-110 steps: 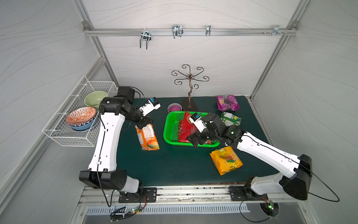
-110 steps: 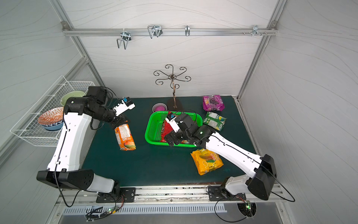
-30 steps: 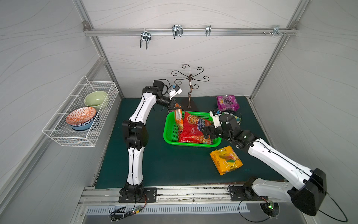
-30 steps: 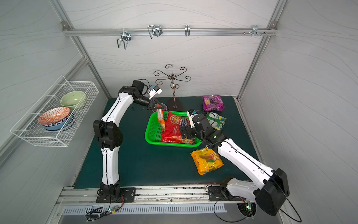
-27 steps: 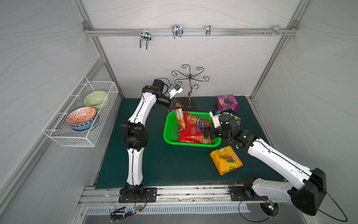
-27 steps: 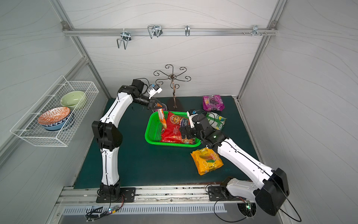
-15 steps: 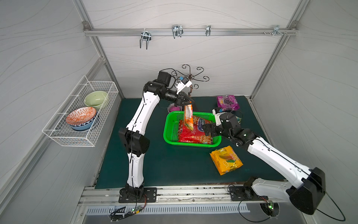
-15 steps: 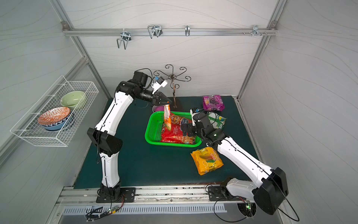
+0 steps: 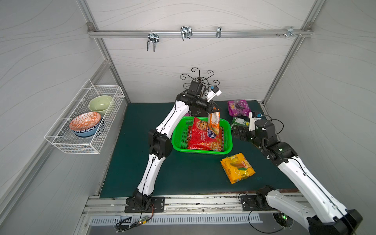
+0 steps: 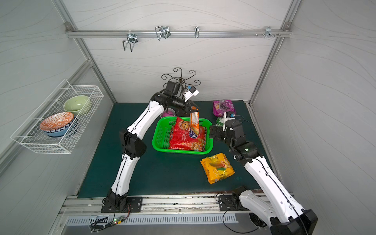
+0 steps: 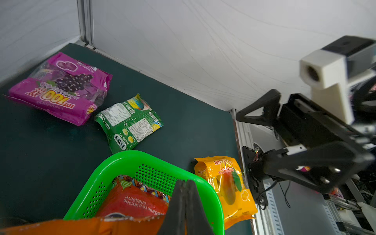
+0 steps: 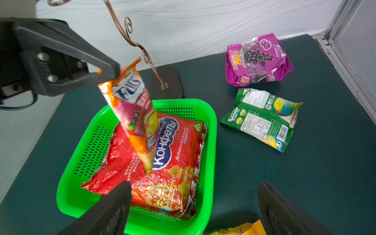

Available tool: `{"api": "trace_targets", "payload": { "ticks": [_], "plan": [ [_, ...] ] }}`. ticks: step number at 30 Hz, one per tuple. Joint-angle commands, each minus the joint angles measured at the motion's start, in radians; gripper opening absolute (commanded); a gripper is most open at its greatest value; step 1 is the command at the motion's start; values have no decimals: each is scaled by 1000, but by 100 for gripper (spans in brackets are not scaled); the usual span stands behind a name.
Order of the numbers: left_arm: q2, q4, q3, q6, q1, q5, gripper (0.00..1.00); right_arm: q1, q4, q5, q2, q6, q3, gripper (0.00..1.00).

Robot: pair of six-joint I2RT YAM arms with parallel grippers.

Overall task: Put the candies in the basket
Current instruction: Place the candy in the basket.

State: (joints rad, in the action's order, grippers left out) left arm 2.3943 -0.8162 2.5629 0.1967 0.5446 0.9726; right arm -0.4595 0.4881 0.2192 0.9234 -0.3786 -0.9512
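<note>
Left gripper (image 9: 216, 110) clamps orange candy bag (image 9: 213, 121) by its top edge, dangling over the green basket (image 9: 176, 140) — letting go looks the next move; right gripper (image 9: 236, 133) waits beside the basket, spread and empty.

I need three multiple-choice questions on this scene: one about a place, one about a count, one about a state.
1. Where is the orange bag? A) hanging over the basket B) in the wire rack C) on a wall hook
2. How many candy bags lie on the mat? A) one B) three C) five
3. How is the right gripper? A) open, empty B) shut on a bag C) hidden
Answers: 1 A, the left gripper pinches its top. 2 B, the yellow bag, green bag and purple bag. 3 A, its jaws stand apart.
</note>
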Motion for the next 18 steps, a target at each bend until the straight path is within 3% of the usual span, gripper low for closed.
{"api": "trace_targets", "payload": {
  "ticks": [1, 10, 14, 18],
  "plan": [
    [48, 135, 96, -33, 70, -85, 0, 15, 44, -20, -52, -22, 38, 99],
    [91, 114, 186, 64, 104, -169, 0, 24, 69, -41, -110, -23, 86, 99],
    [96, 36, 94, 198, 92, -205, 0, 27, 51, -62, -99, -38, 89, 99],
    [95, -21, 12, 244, 40, -156, 0, 28, 56, -77, -82, -40, 80, 99]
  ]
}}
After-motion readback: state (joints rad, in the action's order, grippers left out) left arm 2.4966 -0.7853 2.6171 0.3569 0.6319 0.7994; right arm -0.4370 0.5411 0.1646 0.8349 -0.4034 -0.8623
